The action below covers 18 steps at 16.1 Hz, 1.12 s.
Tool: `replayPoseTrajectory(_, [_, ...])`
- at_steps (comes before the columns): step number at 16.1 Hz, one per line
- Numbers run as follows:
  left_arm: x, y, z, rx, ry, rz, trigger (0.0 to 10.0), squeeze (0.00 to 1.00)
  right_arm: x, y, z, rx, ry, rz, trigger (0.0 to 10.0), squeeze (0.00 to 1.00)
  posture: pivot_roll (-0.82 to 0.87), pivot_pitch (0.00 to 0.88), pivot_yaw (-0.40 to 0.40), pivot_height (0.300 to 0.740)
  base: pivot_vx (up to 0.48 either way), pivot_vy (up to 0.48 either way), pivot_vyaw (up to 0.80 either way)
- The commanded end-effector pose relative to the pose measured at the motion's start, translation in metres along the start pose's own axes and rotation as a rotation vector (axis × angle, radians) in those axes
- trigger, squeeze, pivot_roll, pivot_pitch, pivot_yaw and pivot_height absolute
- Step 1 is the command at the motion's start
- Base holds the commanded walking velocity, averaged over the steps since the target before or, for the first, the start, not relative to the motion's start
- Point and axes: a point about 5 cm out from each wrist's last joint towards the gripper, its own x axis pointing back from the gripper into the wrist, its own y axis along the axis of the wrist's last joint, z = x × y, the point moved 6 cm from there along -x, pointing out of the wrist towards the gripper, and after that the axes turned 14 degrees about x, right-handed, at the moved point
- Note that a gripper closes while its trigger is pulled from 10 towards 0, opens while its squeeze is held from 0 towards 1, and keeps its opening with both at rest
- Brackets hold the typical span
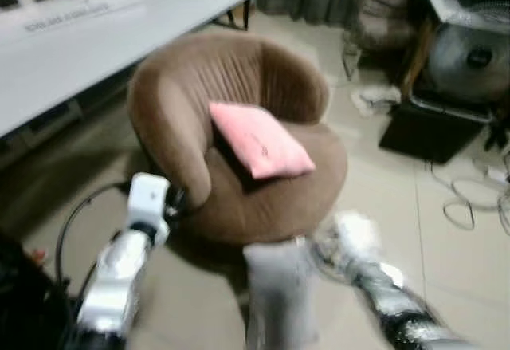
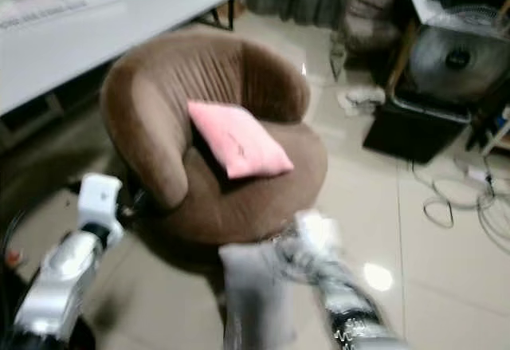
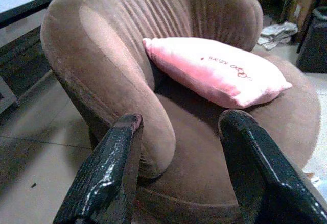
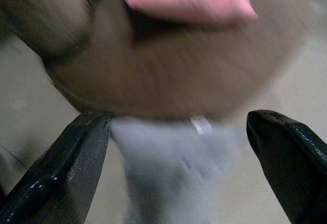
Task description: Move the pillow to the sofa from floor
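While both arms hang low in front of the chair, neither holds anything: the left gripper (image 3: 176,178) shows its two black fingers spread wide with only the sofa's arm and seat between them, and the right gripper (image 4: 179,168) is likewise wide open, its picture blurred. Nearest the robot, a grey upright pillow (image 1: 279,294) stands on the tiled floor (image 1: 446,254) between the arms, just in front of the seat edge, blurred. Beyond it sits the round brown sofa chair (image 1: 171,119), and the pink pillow (image 1: 259,139) lies on its seat, tilted back against the ribbed backrest, apart from both grippers. Judging by that, the pink pillow is already on the sofa but the grey one is still on the floor, so the step in hand looks like reaching for it, not carrying. To do it well: keep both grippers open and low, bring the right one to the grey pillow, and avoid brushing the sofa's curved arm, which the left gripper is near, or knocking the grey pillow over. The pink pillow leans rather than lies flat; a nudge to the chair could slide it forward. Farther off stand a white table (image 1: 88,39), a fan (image 1: 470,59) and loose cables (image 1: 470,198).
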Motion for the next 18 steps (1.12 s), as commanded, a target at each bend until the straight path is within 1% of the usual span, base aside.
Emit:
replayPoseTrajectory(1, [-0.004, 0.005, -0.011, -0.001, -0.028, -0.014, 10.0, 0.0, 0.006, -0.004, -0.025, 0.022, -0.06, 0.007, 10.0, 0.0, 0.16, 0.0, -0.047, 0.74, 0.36, 0.0, 0.0])
replayPoseTrajectory(3, [-0.006, 0.005, -0.011, -0.005, -0.031, -0.016, 10.0, 0.0, 0.0, 0.007, -0.023, 0.028, -0.06, -0.001, 10.0, 0.0, 0.15, 0.0, -0.047, 0.74, 0.371, 0.0, 0.0])
replayPoseTrajectory(5, [-0.006, 0.005, -0.011, -0.006, -0.033, -0.014, 10.0, 0.0, -0.002, 0.013, -0.025, 0.024, -0.069, -0.008, 10.0, 0.0, 0.15, 0.0, -0.04, 0.74, 0.375, 0.0, 0.0])
replayPoseTrajectory(8, [-0.007, 0.005, -0.013, -0.011, -0.041, -0.011, 10.0, 0.0, -0.002, 0.016, -0.027, 0.032, -0.067, -0.018, 10.0, 0.0, 0.14, 0.0, -0.039, 0.74, 0.358, 0.0, 0.0])
replayPoseTrajectory(9, [-0.007, 0.005, -0.013, -0.018, -0.041, -0.013, 10.0, 0.0, -0.001, 0.014, -0.029, 0.037, -0.071, -0.008, 10.0, 0.0, 0.14, 0.0, -0.039, 0.74, 0.0, 0.0, 0.0])
replayPoseTrajectory(10, [-0.007, 0.004, -0.011, -0.024, -0.027, -0.013, 10.0, 0.0, 0.0, 0.011, -0.031, 0.036, -0.076, 0.0, 10.0, 0.0, 0.14, 0.0, -0.039, 0.74, 0.0, 0.0, 0.0])
replayPoseTrajectory(11, [-0.007, 0.005, -0.005, 0.0, 0.0, -0.027, 10.0, 0.0, 0.001, 0.015, -0.031, 0.059, -0.068, -0.033, 10.0, 0.0, 0.14, 0.0, -0.039, 0.74, 0.0, 0.0, 0.0])
replayPoseTrajectory(12, [-0.007, 0.01, 0.003, 0.016, 0.027, -0.048, 10.0, 0.0, 0.0, 0.027, -0.027, 0.049, -0.034, -0.1, 10.0, 0.0, 0.14, 0.0, -0.033, 0.74, 0.0, 0.0, 0.0])
replayPoseTrajectory(13, [-0.007, 0.019, 0.01, 0.003, 0.039, -0.08, 10.0, 0.0, -0.003, 0.057, -0.024, 0.041, 0.001, -0.201, 10.0, 0.0, 0.14, 0.0, -0.033, 0.74, 0.0, 0.0, 0.0])
replayPoseTrajectory(14, [-0.008, 0.031, 0.019, -0.014, 0.063, -0.115, 10.0, 0.0, -0.006, 0.085, -0.02, 0.084, 0.029, -0.273, 10.0, 0.0, 0.13, 0.0, -0.032, 0.74, 0.0, 0.0, 0.0])
replayPoseTrajectory(15, [-0.011, 0.039, 0.021, 0.004, 0.045, -0.127, 10.0, 0.0, -0.011, 0.102, -0.019, 0.15, 0.03, -0.266, 10.0, 0.0, 0.13, 0.0, -0.036, 0.74, 0.0, 0.0, 0.0])
replayPoseTrajectory(16, [-0.016, 0.038, 0.014, 0.033, 0.004, -0.111, 10.0, 0.0, -0.016, 0.117, -0.016, 0.193, 0.026, -0.268, 10.0, 0.0, 0.15, 0.0, -0.049, 0.74, 0.0, 0.0, 0.0])
replayPoseTrajectory(17, [-0.023, 0.032, 0.001, 0.069, -0.038, -0.086, 10.0, 0.0, -0.018, 0.139, -0.007, 0.18, 0.053, -0.326, 10.0, 0.0, 0.15, 0.0, -0.049, 0.74, 0.0, 0.0, 0.0])
replayPoseTrajectory(18, [-0.028, 0.029, -0.014, 0.099, -0.081, -0.079, 10.0, 0.0, -0.017, 0.163, 0.011, 0.153, 0.12, -0.41, 10.0, 0.0, 0.15, 0.0, -0.05, 0.74, 0.0, 0.0, 0.0])
